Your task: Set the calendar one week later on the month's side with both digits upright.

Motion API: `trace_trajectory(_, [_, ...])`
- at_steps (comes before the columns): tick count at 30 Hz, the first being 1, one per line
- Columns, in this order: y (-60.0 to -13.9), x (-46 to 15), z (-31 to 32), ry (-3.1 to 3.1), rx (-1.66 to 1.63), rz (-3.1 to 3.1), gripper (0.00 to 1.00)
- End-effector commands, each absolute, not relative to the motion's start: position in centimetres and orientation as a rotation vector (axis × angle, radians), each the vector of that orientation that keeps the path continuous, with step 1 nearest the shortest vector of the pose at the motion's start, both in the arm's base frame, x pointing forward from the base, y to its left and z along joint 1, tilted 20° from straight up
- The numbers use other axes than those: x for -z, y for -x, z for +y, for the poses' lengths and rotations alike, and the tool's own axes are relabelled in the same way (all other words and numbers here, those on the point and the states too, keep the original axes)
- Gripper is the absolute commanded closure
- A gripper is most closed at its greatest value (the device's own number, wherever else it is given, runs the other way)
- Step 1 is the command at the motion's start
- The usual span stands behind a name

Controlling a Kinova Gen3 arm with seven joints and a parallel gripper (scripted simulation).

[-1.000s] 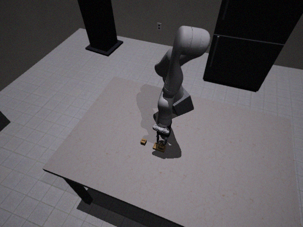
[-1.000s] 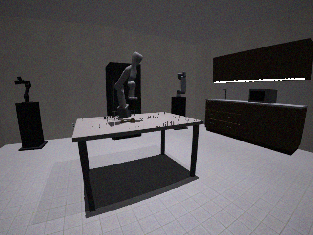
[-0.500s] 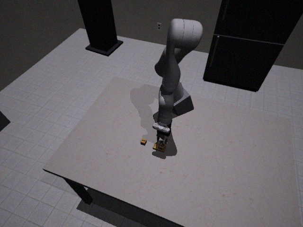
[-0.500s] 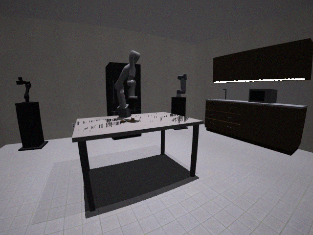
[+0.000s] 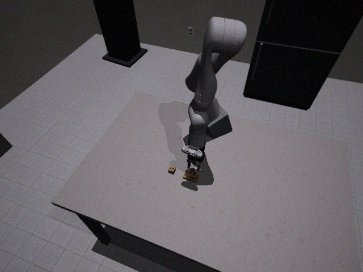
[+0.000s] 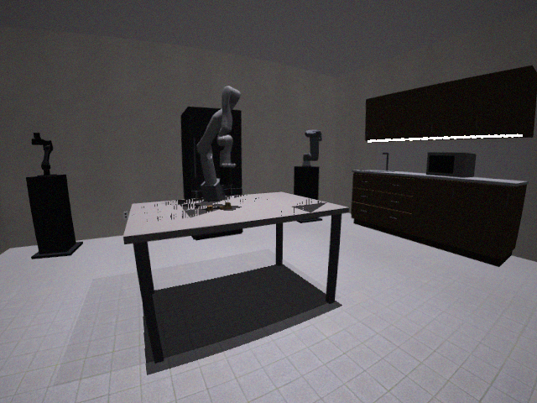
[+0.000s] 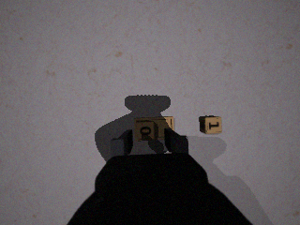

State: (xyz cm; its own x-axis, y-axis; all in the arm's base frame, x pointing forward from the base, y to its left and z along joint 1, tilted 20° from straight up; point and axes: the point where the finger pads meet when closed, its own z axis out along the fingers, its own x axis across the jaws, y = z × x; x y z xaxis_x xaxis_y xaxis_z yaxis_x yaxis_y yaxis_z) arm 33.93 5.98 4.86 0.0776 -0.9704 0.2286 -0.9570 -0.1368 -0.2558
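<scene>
In the wrist view a wooden cube (image 7: 146, 129) with a 0 on its top face sits in the small wooden tray (image 7: 168, 123), of which only an end shows. My gripper (image 7: 148, 137) is open, just above this cube, with one finger on each side of it. A second cube (image 7: 210, 125), with a 1 on top, lies alone on the table to the right of the tray. In the top view the gripper (image 5: 193, 166) points straight down over the tray (image 5: 189, 176), and the loose cube (image 5: 171, 169) lies to its left. The month's name is not readable.
The arm's grey base block (image 5: 219, 124) stands on the table behind the tray. The table's front edge (image 5: 131, 237) is well away from the objects. In the exterior view the arm (image 6: 215, 143) stands at the far side of the table.
</scene>
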Motion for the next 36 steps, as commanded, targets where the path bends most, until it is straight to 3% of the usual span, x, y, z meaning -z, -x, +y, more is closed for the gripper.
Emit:
trace_trajectory(1, [-33.8,-5.1,6.4,2.288,0.540,2.021,0.13])
trace_trajectory(35, [-33.5,-6.4,6.7,2.288,0.539,2.021,0.13])
trace_trajectory(36, [-33.5,-6.4,6.7,2.288,0.539,2.021,0.00])
